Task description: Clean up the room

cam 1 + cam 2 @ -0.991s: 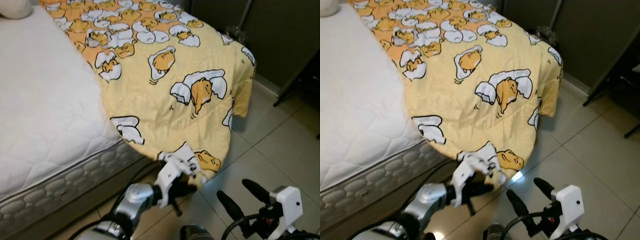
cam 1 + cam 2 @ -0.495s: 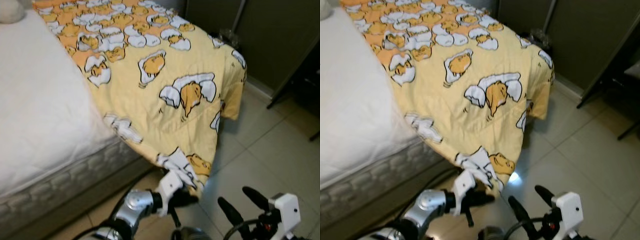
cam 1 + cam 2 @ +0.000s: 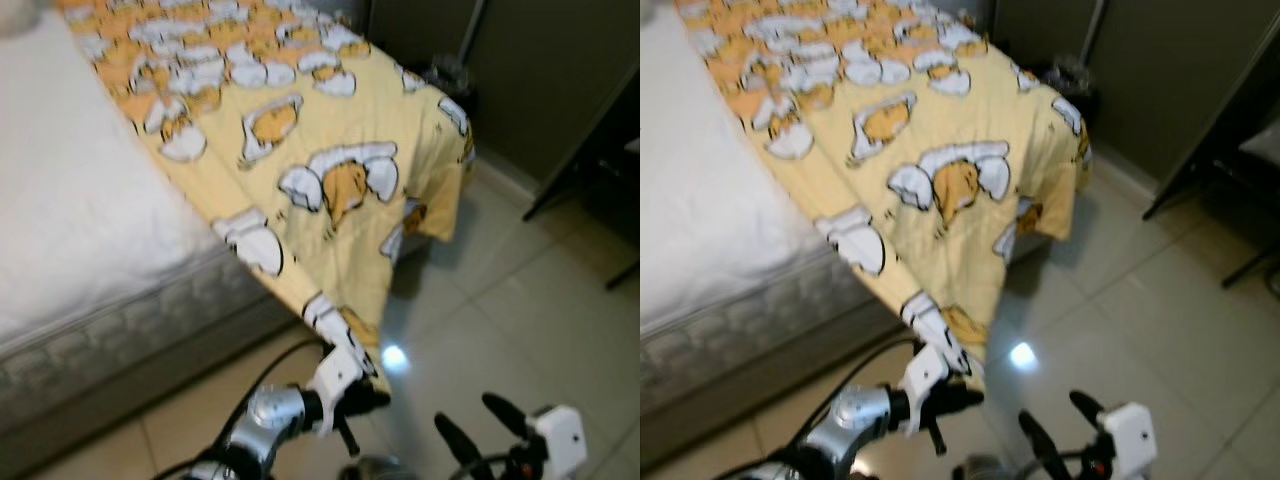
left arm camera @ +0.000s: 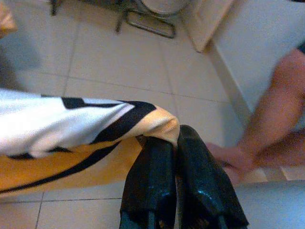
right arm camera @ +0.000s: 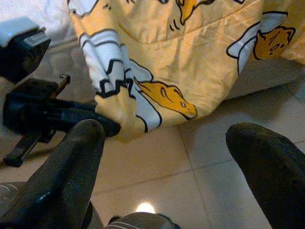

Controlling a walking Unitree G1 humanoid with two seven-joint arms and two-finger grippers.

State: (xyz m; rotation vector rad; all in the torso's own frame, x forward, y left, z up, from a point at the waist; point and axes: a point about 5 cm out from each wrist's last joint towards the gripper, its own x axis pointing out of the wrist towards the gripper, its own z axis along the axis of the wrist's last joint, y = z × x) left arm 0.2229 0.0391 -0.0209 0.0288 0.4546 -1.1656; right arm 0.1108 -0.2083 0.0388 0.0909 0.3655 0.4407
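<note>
The left gripper (image 3: 362, 392) is clamped on the lowest corner of the yellow blanket (image 3: 330, 170) (cartoon egg print), its two black fingers (image 4: 157, 176) pressed together with the fabric's hem pinched at their tips. From that pinched corner the blanket rises up and away over the edge of the bed, spreading across the white mattress (image 3: 70, 230) beyond the gripper; another corner droops off the bed's far end toward the tiled floor (image 3: 500, 310). The right gripper (image 3: 480, 430) hovers low over the tiles just beside the left one, its fingers (image 5: 71, 157) spread wide apart with nothing between them; the blanket's held corner hangs just ahead of it. In the left wrist view, a person's arm (image 4: 281, 109) shows past the fingertips, blurred.
</note>
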